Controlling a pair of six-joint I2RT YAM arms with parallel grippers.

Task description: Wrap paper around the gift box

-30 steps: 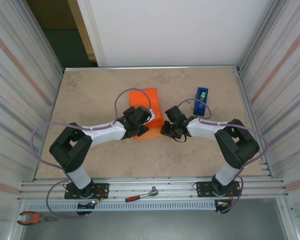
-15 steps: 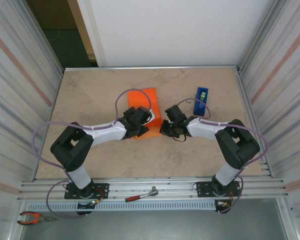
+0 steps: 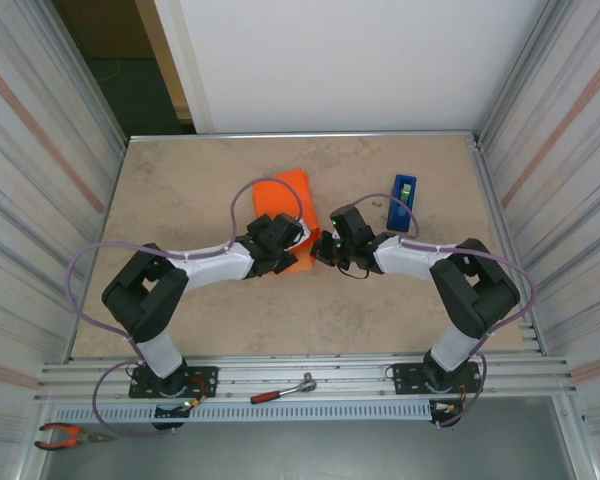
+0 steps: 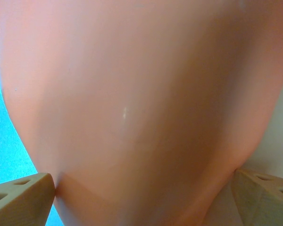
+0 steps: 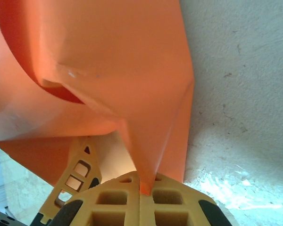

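as right tool [image 5: 140, 186] pinches the paper [image 5: 108, 70] edge, tabletop [image 5: 240, 94] spreads beside.

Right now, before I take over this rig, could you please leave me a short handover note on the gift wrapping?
Left gripper: jaws wide, straddling a paper-covered bulge; I cannot confirm a firm grip.
Right gripper: shut on a folded edge of the paper.
Things: the paper lies bunched in the middle of the table, between both grippers. The gift box is hidden, likely under it. The blue tape dispenser stands beyond the right arm.
Done: paper partly folded up.
Left: finish the folds and tape them.
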